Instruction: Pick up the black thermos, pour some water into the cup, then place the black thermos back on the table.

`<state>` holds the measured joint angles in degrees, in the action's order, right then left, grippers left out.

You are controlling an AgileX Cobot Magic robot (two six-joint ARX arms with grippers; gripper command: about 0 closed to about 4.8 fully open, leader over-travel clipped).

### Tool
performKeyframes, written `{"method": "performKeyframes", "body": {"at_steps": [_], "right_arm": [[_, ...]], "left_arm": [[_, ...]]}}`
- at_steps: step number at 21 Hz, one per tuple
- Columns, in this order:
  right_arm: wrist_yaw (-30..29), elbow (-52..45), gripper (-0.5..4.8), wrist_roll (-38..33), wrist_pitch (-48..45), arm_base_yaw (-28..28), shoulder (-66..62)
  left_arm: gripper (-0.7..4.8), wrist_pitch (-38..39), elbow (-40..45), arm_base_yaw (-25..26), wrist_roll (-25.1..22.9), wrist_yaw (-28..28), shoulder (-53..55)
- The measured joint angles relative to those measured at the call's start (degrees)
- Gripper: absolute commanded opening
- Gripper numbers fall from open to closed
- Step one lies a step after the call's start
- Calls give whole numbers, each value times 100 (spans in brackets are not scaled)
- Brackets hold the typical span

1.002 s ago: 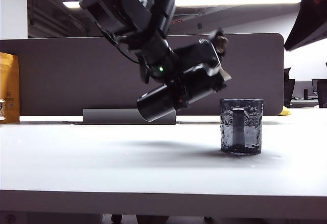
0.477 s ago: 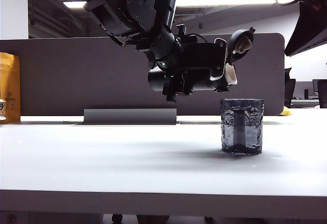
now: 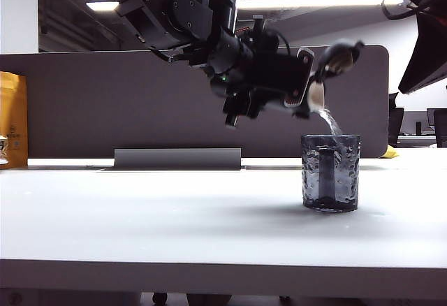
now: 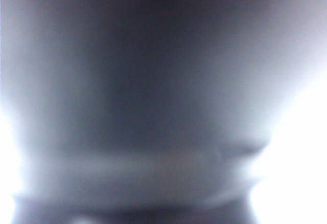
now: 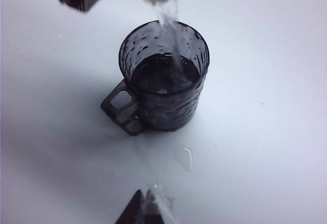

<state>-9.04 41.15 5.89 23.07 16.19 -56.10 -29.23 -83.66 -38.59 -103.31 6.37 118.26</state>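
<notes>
Exterior view: left gripper [image 3: 262, 82] clamps tilted matte-black cylindrical thermos [image 3: 283, 82], clear water stream [image 3: 328, 121] entering smoky-grey hammered glass cup [image 3: 330, 173]; set-down on white table [image 3: 174, 208] remains. Right gripper [image 5: 145, 206] shut, empty, above cup.

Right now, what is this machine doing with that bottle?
The left gripper holds a tall matte-black thermos tipped over, spout down, above a dark hammered-glass mug standing on the white table. A thin stream of water falls into the mug. The right gripper hovers shut above, empty.
</notes>
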Motion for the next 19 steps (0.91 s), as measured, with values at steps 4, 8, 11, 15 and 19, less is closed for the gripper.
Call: {"method": "performKeyframes", "body": {"at_steps": [4, 8, 11, 15, 19], "right_arm": [[0, 0, -2, 0, 4, 0, -57], [0, 0, -1, 0, 4, 0, -61], [0, 0, -2, 0, 68, 0, -140], [-4, 0, -2, 0, 208, 0, -149], [-4, 0, -1, 0, 251, 0, -149]], "left_arm": [[-6, -271, -4, 4, -271, -262, -2], [-5, -271, -4, 57, -518, -570, -2], [-6, -273, -4, 68, -776, -772, -2], [-6, -273, -4, 85, -787, -778, -2], [-6, -291, -4, 90, -789, -778, -2]]}}
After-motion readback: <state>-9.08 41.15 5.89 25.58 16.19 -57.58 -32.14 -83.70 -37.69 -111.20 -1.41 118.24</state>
